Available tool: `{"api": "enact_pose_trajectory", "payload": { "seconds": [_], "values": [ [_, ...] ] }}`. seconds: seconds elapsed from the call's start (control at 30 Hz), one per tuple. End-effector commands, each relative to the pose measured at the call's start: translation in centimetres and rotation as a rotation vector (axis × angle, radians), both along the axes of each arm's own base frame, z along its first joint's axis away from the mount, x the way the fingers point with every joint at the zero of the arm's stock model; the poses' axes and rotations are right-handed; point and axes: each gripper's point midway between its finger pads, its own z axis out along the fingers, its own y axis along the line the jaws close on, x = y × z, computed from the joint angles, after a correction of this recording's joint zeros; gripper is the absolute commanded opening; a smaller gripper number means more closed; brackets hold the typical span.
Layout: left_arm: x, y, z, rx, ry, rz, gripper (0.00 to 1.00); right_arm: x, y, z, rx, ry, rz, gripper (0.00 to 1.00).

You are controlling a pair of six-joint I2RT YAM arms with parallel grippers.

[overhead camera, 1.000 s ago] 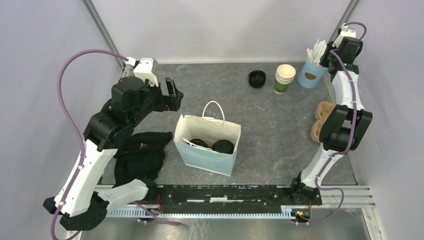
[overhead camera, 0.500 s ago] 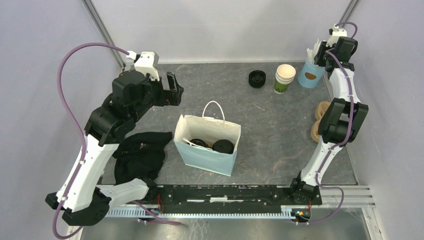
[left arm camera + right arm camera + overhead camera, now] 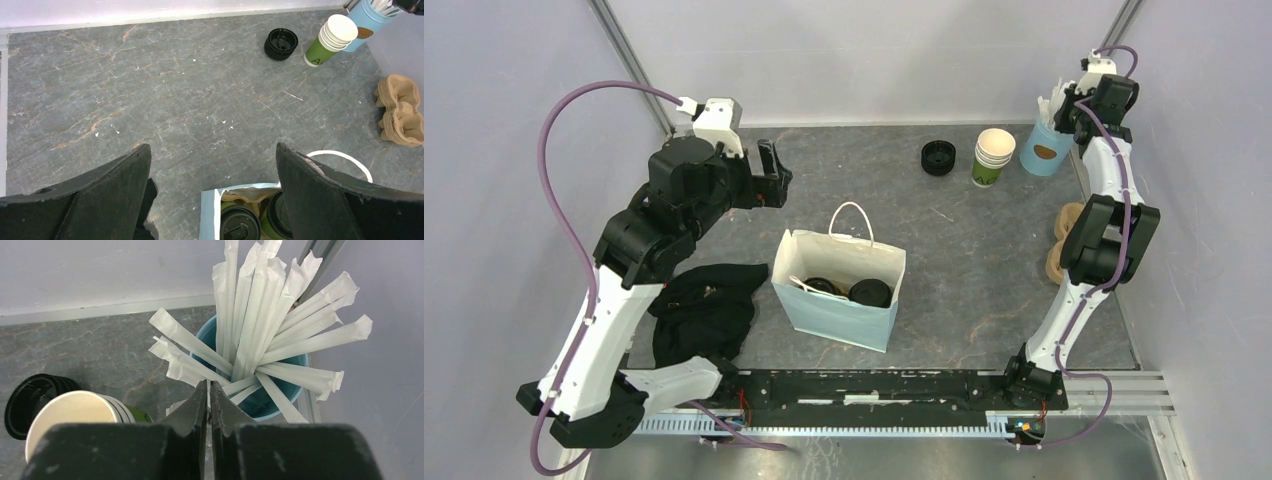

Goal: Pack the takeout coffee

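A pale blue paper bag (image 3: 837, 300) with a looped white handle stands open in the middle of the grey, veined stone-look surface (image 3: 969, 265). Inside it the two takeout coffees (image 3: 239, 225) sit side by side with their round black lids up. The left wrist view shows a strip of green cup body and a bit of brown moulded card beside them.

At the far right corner, a blue cup (image 3: 296, 389) bristles with white paper-wrapped straws (image 3: 260, 315). Just beside it along the far edge is a stack of lidless cream-rimmed cups (image 3: 994, 157), then a stack of black lids (image 3: 938, 157). Brown pulp carriers (image 3: 1064, 240) lie at the right edge, and a crumpled black cloth (image 3: 704, 312) lies near the left edge.

The left claw (image 3: 212, 147) is spread wide and holds nothing. It hangs above bare stone between the far left corner and the bag. The right claw (image 3: 209, 388) is pressed together, its tips at the lower straws by the blue cup's rim. Whether a wrapper is caught between them cannot be told.
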Motion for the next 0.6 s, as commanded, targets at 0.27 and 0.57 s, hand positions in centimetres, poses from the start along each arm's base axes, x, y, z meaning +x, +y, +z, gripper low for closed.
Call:
{"api": "enact_pose_trajectory", "payload": {
  "seconds": [0.27, 0.57],
  "values": [
    [-0.1, 0.4, 2.1, -0.002, -0.064, 0.0, 1.0, 0.4, -1.5, 8.5, -0.035, -0.198, -0.091, 0.0],
    [-0.7, 0.7, 3.7, -0.028, -0.104, -0.007, 1.0, 0.7, -2.5, 13.9, -0.02, -0.314, -0.157, 0.0]
  ]
}}
